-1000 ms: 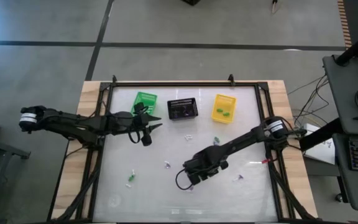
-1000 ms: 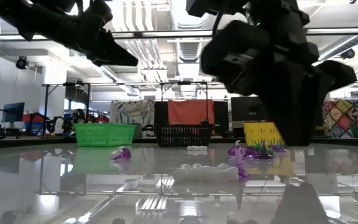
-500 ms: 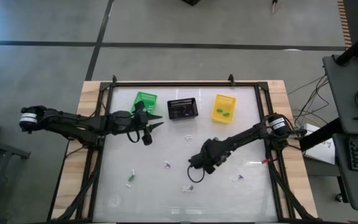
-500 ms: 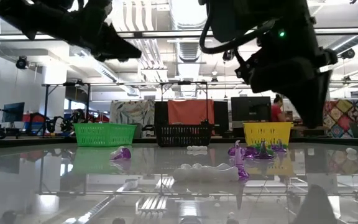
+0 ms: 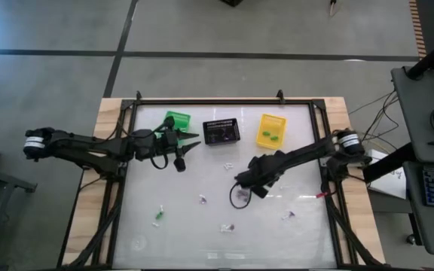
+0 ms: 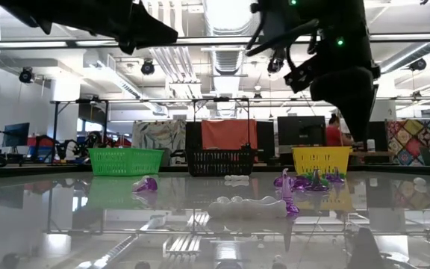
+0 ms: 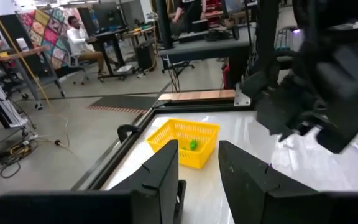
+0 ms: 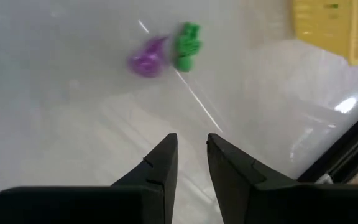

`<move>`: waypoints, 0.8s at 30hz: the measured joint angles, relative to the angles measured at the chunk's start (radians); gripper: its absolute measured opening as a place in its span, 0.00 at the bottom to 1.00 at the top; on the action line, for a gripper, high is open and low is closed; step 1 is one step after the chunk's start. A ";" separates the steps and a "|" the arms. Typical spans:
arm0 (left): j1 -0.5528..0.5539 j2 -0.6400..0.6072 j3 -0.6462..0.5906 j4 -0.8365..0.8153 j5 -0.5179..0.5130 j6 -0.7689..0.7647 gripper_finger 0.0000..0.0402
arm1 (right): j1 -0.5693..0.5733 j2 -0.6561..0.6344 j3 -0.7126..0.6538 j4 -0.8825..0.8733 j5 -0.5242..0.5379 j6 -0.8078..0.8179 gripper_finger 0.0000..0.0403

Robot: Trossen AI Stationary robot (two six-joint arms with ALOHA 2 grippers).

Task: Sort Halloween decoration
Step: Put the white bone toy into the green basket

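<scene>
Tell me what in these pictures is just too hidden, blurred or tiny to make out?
- High view: the trinkets on the table are tiny specks; shapes unreadable.
- High view: the black basket looks dark inside; contents unclear.
- Right wrist view: the purple trinket beside the green one is smeared by blur.
- Low view: the right gripper is a silhouette; anything held is hidden.
- Left wrist view: the right arm blocks the table behind.

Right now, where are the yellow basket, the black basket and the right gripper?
yellow basket [image 5: 271, 129], high view, its floor beside the green trinkets.
black basket [image 5: 221, 132], high view, middle of its mesh.
right gripper [image 8: 190, 158], right wrist view, gap between its fingertips.
</scene>
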 joint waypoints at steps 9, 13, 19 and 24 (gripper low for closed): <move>0.002 0.000 0.002 0.006 -0.002 0.000 0.24 | -0.120 -0.280 -0.267 0.113 -0.049 -0.068 0.21; 0.003 0.000 0.002 0.006 -0.002 0.000 0.24 | -0.188 -0.405 -0.398 0.198 -0.150 0.030 0.20; 0.003 0.000 0.002 0.006 -0.003 0.000 0.24 | -0.195 -0.521 -0.541 0.397 -0.249 0.185 0.28; 0.003 0.000 0.002 0.005 -0.020 0.000 0.24 | -0.151 -0.527 -0.567 0.394 -0.260 0.288 0.36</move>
